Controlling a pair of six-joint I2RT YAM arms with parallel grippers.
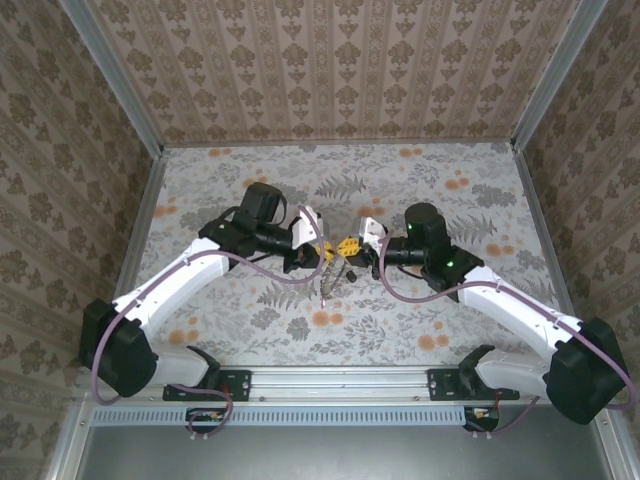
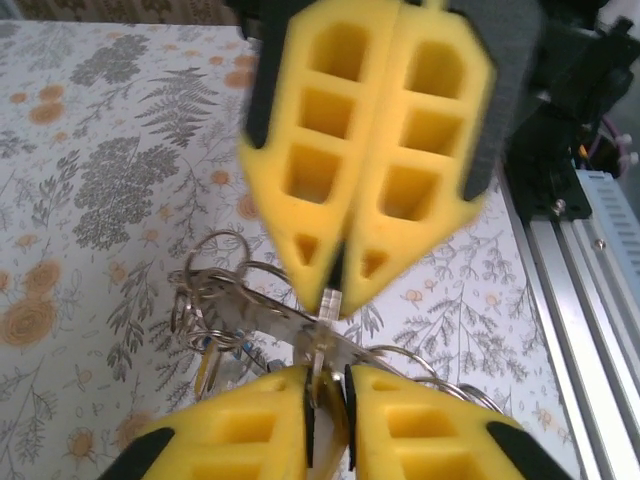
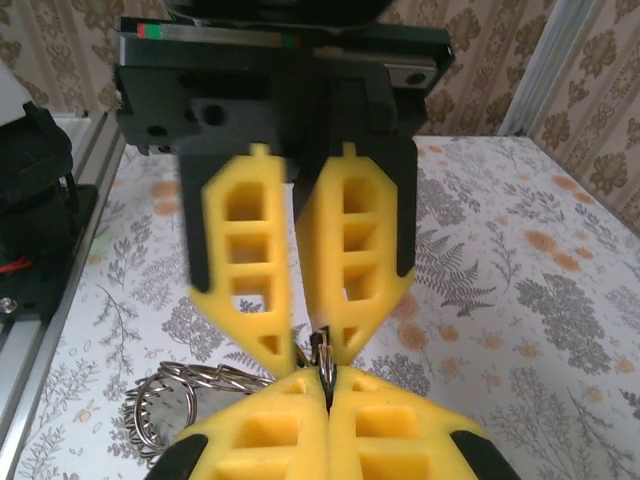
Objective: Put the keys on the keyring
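- A flowered counter [image 1: 250, 190] inside patterned walls; all the action sits near its middle, well clear of every edge and corner.
- The left arm [image 1: 180, 275] and right arm [image 1: 510, 300] reach in from the near edge and meet head-on, probably so that each can work on the same small bunch from opposite sides.
- The left claw [image 2: 325, 375], yellow-fingered, is closed to a narrow slit, pinching a thin metal piece [image 2: 322, 345] that stands up between its tips.
- The right claw [image 2: 335, 295] faces it tip to tip, fingers pressed together on the upper end of that same piece. The double hold likely steadies it or pries a coil apart for threading.
- The keyring [image 2: 215, 255] shows here as several overlapping wire loops, bunched just beside the two claws on the side toward the rail. The bunch hangs above the counter.
- The keys [image 2: 215, 355], tiny and partly hidden, dangle under those loops; one shows a touch of blue.
- Whether the pinched piece is a key or a coil of the ring is too small to tell.
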